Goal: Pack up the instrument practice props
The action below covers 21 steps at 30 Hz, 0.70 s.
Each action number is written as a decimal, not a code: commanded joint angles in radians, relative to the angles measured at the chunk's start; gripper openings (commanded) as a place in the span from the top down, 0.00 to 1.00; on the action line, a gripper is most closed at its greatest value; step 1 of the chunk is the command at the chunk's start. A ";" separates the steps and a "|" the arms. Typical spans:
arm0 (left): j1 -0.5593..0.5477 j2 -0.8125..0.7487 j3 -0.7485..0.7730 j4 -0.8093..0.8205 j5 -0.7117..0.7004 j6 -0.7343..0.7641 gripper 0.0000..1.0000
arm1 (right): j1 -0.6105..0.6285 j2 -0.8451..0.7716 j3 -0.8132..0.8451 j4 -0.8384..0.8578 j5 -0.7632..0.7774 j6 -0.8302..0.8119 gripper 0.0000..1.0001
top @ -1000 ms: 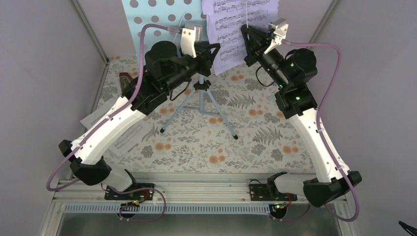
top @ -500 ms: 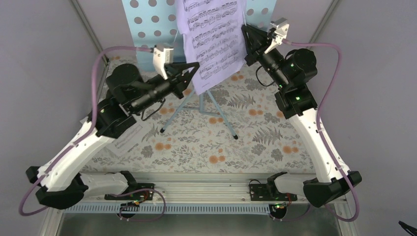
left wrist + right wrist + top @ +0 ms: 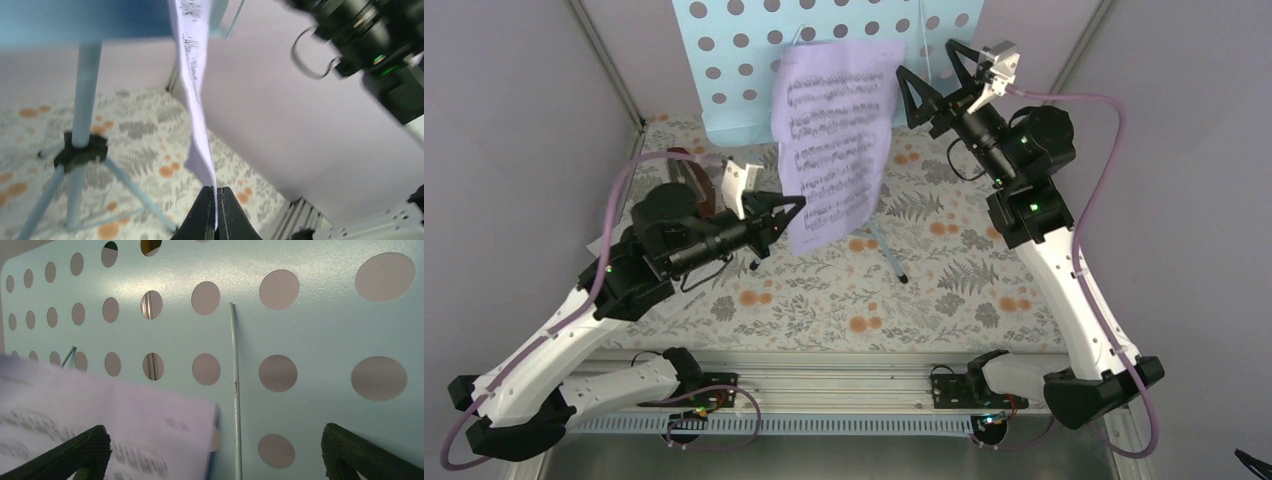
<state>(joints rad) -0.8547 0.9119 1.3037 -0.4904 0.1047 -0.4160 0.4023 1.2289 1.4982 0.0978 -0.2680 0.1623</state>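
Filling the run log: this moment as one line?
left gripper: shut on lilac printed sheet-music page | right gripper: open, holding nothing | pale-blue perforated music stand: upright on tripod

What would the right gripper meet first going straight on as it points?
Probably the perforated music stand, straight ahead of the open right gripper; the lilac sheet lies lower left, though depth is unclear.
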 commanded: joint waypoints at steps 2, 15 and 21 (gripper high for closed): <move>0.000 -0.026 -0.155 -0.039 0.016 -0.083 0.98 | -0.005 -0.074 -0.053 0.007 0.026 0.013 0.00; 0.180 -0.040 -0.423 -0.002 0.038 -0.224 0.98 | -0.005 -0.291 -0.265 -0.111 0.343 0.023 0.00; 0.362 -0.024 -0.498 0.028 0.111 -0.214 0.98 | -0.005 -0.350 -0.363 -0.154 0.446 0.044 0.00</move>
<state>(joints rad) -0.5861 0.8860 0.8524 -0.5011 0.1421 -0.6178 0.4023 0.9039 1.1885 -0.0109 0.0589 0.1802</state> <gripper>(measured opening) 0.028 0.996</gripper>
